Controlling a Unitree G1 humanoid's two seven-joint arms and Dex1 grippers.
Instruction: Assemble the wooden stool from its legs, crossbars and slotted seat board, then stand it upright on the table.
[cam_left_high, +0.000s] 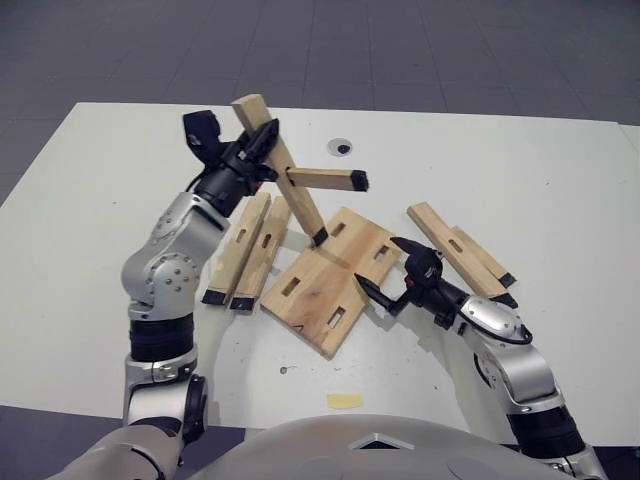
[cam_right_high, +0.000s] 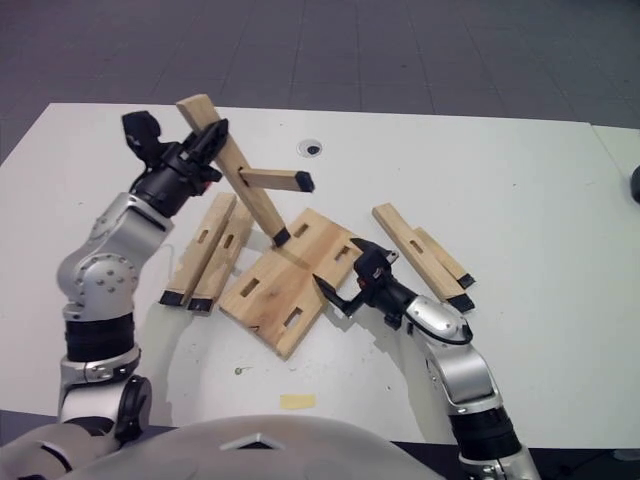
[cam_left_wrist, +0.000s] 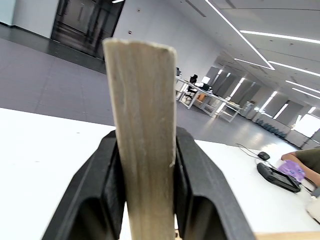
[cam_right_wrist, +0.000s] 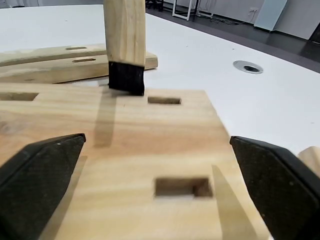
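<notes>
The left fingers (cam_left_wrist: 100, 190) squeeze tight on a long pale wooden leg with a black foot (cam_left_high: 292, 180). They hold it up high and tilted over the big white surface (cam_left_high: 520, 160). A short wooden crossbar (cam_left_high: 325, 180) sticks out from the leg's side. The leg's black foot hovers over the far edge of the flat wooden seat board with slots (cam_left_high: 320, 285), which lies in the middle of the surface. The right fingers (cam_right_wrist: 40, 175) are spread wide open at the board's right edge and hold nothing. Two wooden legs (cam_left_high: 250, 250) lie just beside the board's left edge. Two more wooden legs (cam_left_high: 460, 250) lie near its right. All the parts sit well away from the surface's edges.
</notes>
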